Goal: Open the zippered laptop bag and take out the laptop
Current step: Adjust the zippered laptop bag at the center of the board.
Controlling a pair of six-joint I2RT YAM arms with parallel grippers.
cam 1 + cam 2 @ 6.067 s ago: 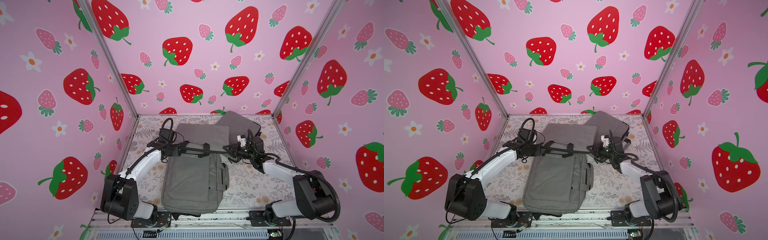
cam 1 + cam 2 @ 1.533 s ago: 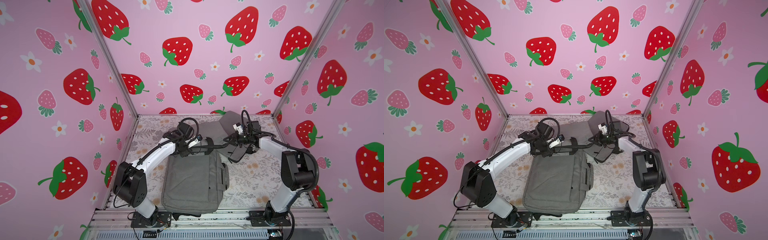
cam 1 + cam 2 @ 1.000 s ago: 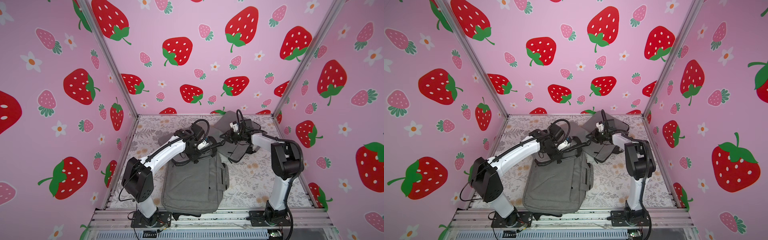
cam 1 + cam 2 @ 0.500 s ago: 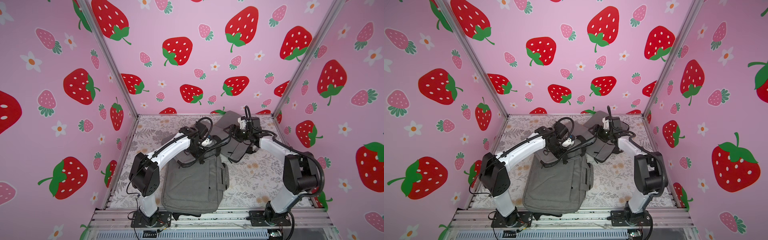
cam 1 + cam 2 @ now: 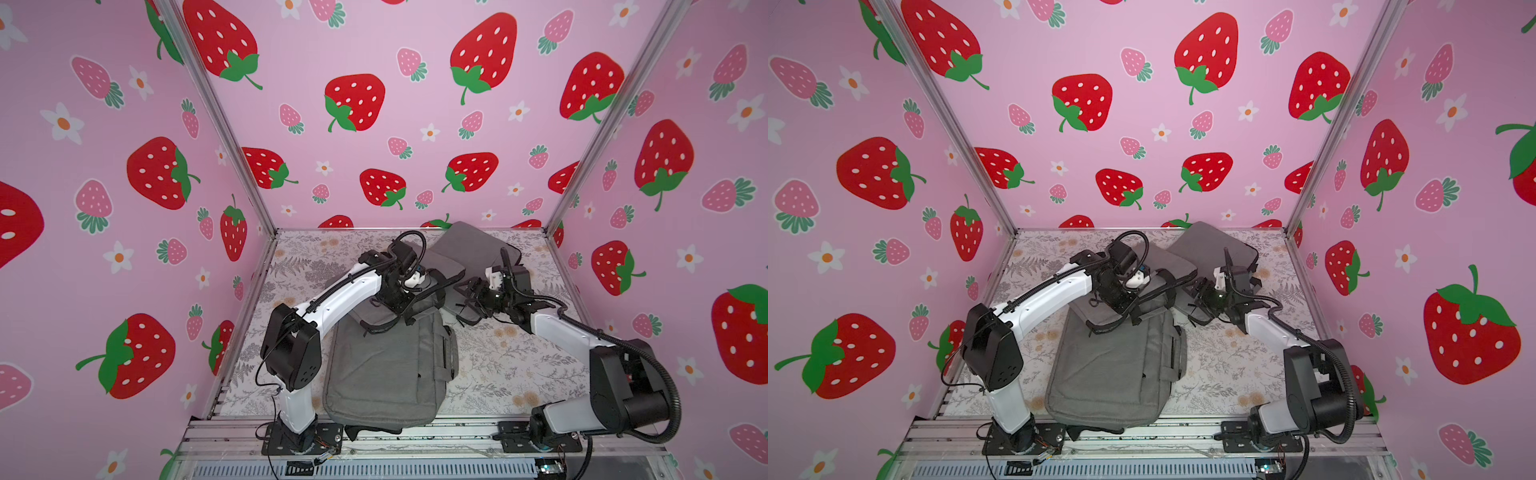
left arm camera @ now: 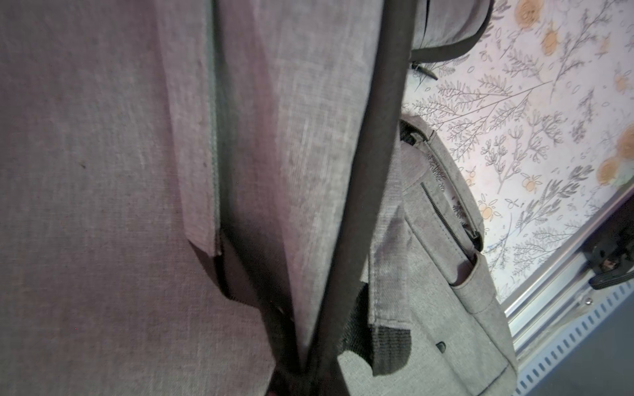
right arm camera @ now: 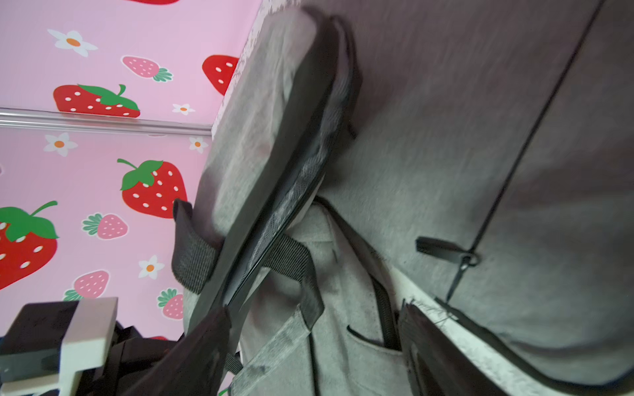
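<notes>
**The right jaws are nearest the grey slab**

The grey laptop bag (image 5: 386,370) lies flat in the middle of the tabletop (image 5: 511,365), between the two arms. Its long side runs from the front rail to the back wall. The far end looks open, with a flap (image 5: 446,268) folded back there.

The left gripper (image 5: 405,301) sits over that far end. Its jaws are pressed together, and they seem to pinch a black strap (image 6: 370,171).

The right gripper (image 5: 471,297) is just beside the bag's far right corner. Its jaws are spread wide. Grey cloth shows between them, but I see nothing pinched.

I cannot see a bare laptop. A flat grey slab (image 5: 473,249) lies tilted at the back, just past the right jaws, toward the back wall. It may be the laptop in a cover. If so, the right arm is the near one. Its jaws would need to reach away from the robot and close on the slab's near edge.
</notes>
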